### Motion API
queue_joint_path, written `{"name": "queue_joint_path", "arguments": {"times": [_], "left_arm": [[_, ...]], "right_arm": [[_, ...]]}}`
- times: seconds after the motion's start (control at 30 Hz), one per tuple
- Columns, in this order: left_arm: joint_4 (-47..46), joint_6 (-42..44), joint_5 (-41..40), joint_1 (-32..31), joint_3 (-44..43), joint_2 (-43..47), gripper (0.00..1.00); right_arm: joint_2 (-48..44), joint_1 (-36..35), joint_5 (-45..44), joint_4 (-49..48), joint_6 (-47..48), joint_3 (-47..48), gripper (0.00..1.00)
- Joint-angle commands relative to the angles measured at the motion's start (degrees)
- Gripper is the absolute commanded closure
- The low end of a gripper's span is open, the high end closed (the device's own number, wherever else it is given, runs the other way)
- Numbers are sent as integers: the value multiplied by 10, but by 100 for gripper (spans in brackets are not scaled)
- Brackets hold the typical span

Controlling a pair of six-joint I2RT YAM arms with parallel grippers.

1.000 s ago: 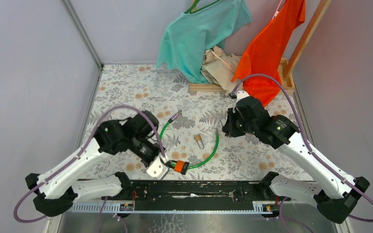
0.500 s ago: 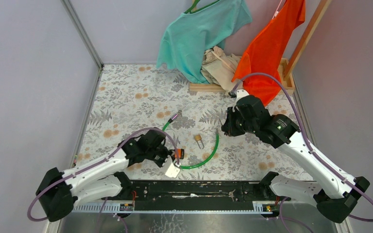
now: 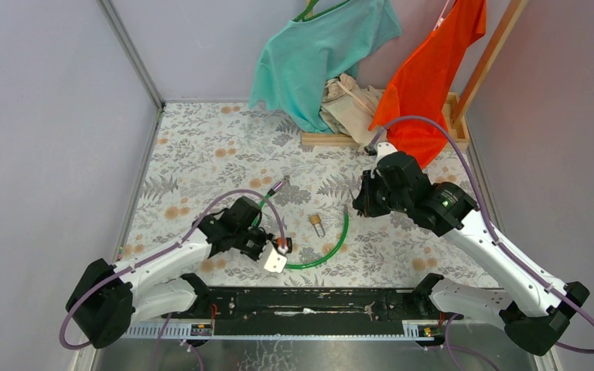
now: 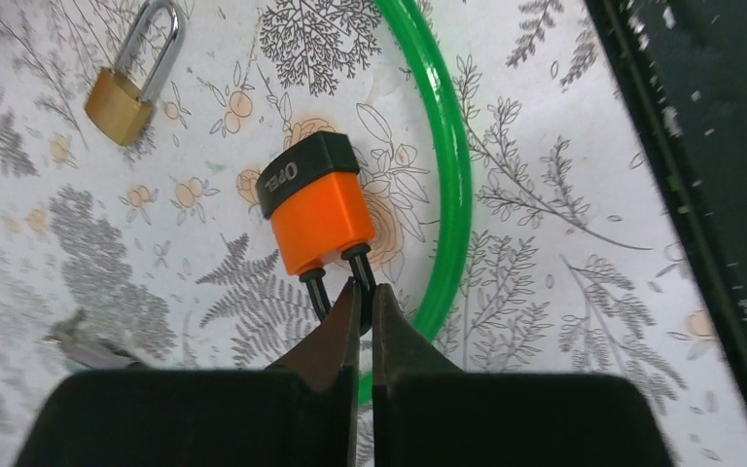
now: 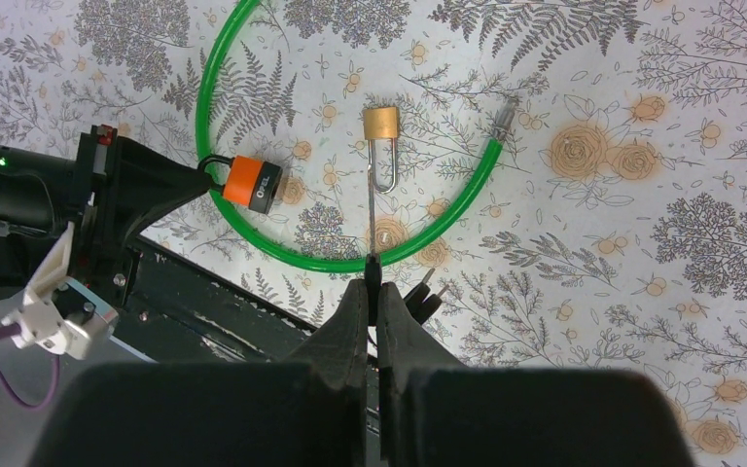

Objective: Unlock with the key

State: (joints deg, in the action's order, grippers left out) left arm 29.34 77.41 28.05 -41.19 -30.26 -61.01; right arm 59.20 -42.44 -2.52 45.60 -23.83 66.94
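The orange padlock [image 4: 316, 209] with a black cap lies on the floral table inside the green cable loop [image 4: 452, 175]. My left gripper [image 4: 365, 292] is shut on its black shackle; in the top view it sits at the near middle [image 3: 281, 247]. My right gripper [image 5: 373, 268] is shut on the black head of the key [image 5: 372, 214]. The silver blade points away from the fingers, over the green cable [image 5: 282, 255]. Two like keys [image 5: 426, 292] hang beside the fingers. The right gripper [image 3: 360, 205] hovers right of the padlock [image 3: 285, 246].
A small brass padlock [image 3: 316, 223] lies inside the loop, also in the left wrist view [image 4: 131, 88] and the right wrist view [image 5: 381, 131]. A small silvery metal piece [image 4: 78, 339] lies left of my left fingers. The black rail [image 3: 317, 301] runs along the near edge. Teal [image 3: 317, 54] and orange [image 3: 433, 69] shirts hang behind.
My left arm has folded lower and drawn the orange padlock a little away from the near rail. The right arm with the key has hardly moved.
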Motion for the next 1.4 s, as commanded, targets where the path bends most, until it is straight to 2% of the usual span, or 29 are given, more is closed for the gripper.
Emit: {"name": "queue_joint_path", "arguments": {"times": [0.0,0.07,0.13,0.33,0.47,0.57,0.7,0.73,0.77,0.87,0.9,0.97,1.17,1.3,1.37], "left_arm": [[61,-92,117,30,-85,-33,100],[130,-103,145,35,-125,-59,100],[152,-92,135,33,-131,-61,100],[94,-39,20,22,-34,22,100],[86,-49,-12,21,-8,41,100],[43,-79,-41,21,8,38,99],[32,-96,-47,21,8,33,84],[37,-97,-47,21,6,32,77],[42,-101,-47,21,6,34,60],[64,-98,-45,21,4,46,40],[72,-98,-44,20,2,52,29],[77,-99,-41,16,2,66,2],[5,-186,-71,-41,-8,78,0],[-30,-235,-90,-73,-24,26,0],[-40,-266,-106,-77,-40,-14,5]], "right_arm": [[-7,-2,-4,-8,-1,21,100],[-8,-3,-3,-8,-1,20,100],[-7,-3,-2,-9,-1,20,100],[-5,-3,2,-12,-3,21,100],[-6,-3,1,-12,-5,21,100],[-6,-3,2,-11,-7,20,100],[-7,-3,3,-11,-9,19,100],[-8,-3,2,-11,-8,18,100],[-9,-3,1,-11,-9,17,100],[-9,-3,0,-10,-9,16,100],[-9,-3,0,-10,-9,16,100],[-7,-2,0,-11,-8,17,100],[-5,-3,-2,-15,-6,15,100],[-8,-3,-5,-14,-8,14,100],[-10,-3,-8,-12,-10,14,100]]}}
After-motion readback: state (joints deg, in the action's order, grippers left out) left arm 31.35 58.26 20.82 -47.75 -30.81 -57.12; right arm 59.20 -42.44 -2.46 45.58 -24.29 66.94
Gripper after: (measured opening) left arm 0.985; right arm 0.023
